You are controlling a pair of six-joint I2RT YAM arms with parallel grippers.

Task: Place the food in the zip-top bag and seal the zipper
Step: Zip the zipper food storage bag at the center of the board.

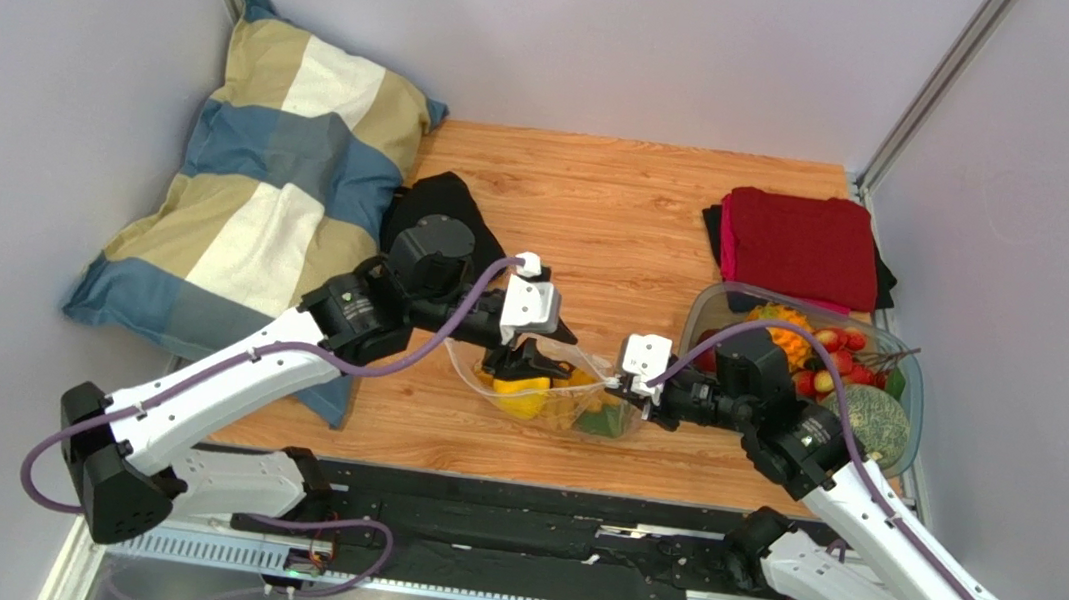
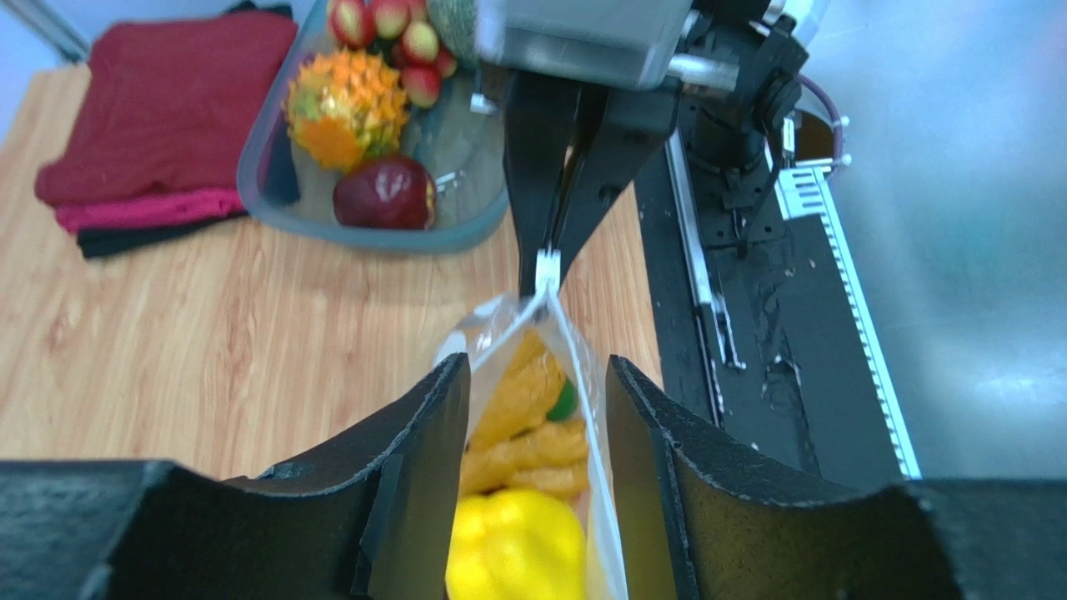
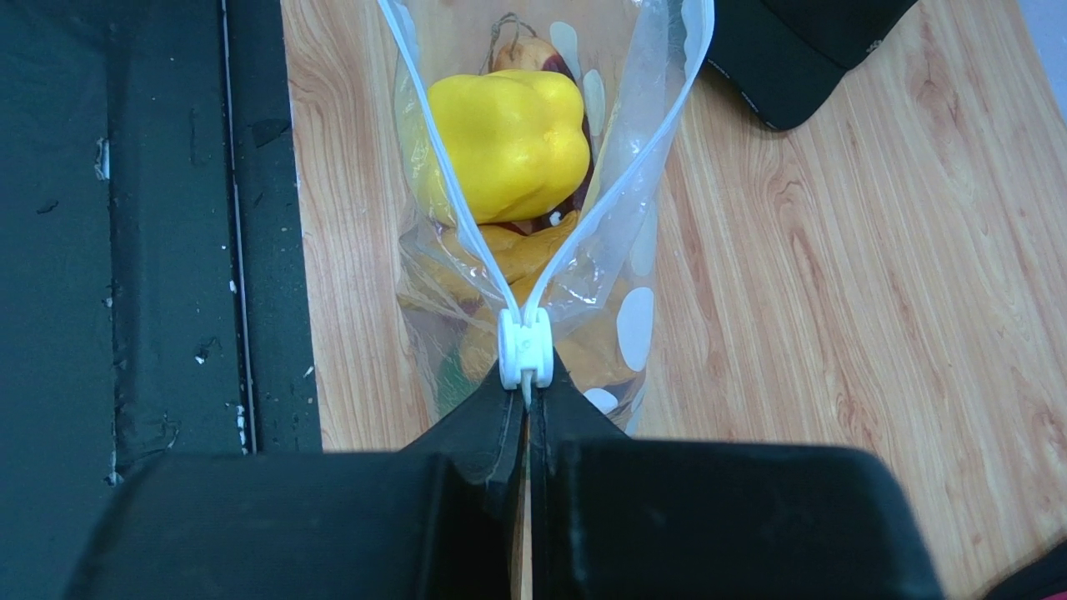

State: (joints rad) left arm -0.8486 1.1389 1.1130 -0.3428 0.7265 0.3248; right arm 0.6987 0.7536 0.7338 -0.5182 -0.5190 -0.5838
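Both arms working the zip-top bag (image 3: pixel 601 250)
Right end effector (image 3: pixel 527 398) is pinching the zipper (image 3: pixel 525 348) tab; left end effector (image 2: pixel 536 500) is straddling the mouth, fingers parted

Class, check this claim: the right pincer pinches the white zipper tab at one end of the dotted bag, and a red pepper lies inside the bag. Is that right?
Not quite. The pepper inside the bag is yellow, not red, as the right wrist view shows. The rest holds: the right pincer pinches the white zipper tab at one end of the bag.

Lab test booth: plain walls (image 1: pixel 53 64), aluminium frame posts (image 1: pixel 931 86).
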